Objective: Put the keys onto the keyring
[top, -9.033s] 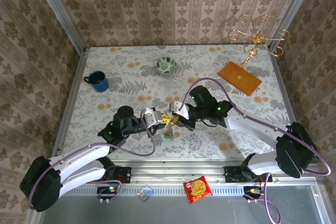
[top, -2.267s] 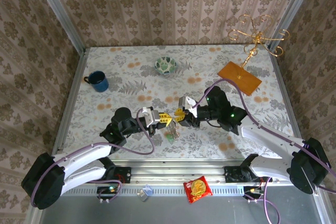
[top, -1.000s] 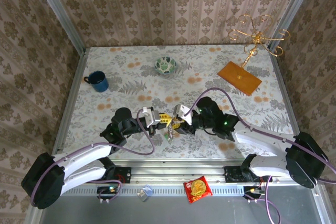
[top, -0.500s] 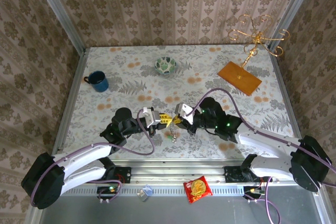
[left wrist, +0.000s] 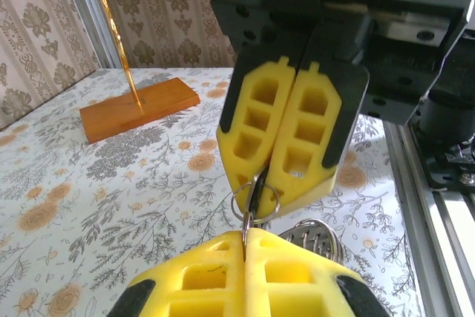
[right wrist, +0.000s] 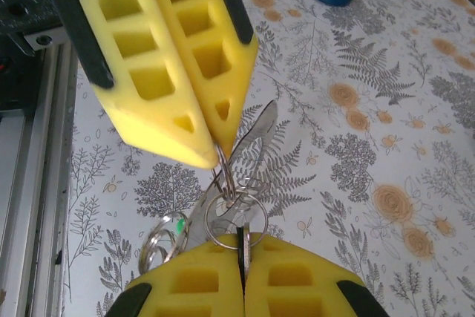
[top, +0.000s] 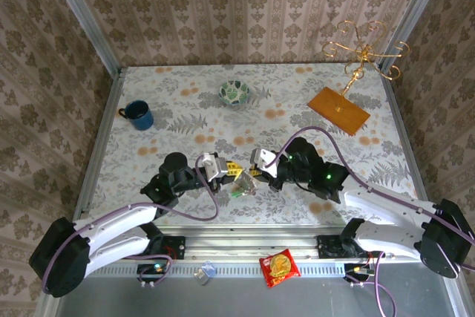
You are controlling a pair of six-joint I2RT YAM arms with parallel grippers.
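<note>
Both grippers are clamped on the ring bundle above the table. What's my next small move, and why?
Probably open the left gripper and back it away while the right gripper keeps hold. Both are shut tip to tip on the linked metal rings, with the silver key beside them. Letting go with the left should leave the rings and keys in the right gripper.

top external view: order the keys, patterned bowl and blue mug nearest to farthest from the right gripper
1. keys, at the tips of the right gripper, near edge of the table
2. patterned bowl, toward the back, centre
3. blue mug, far left
</note>
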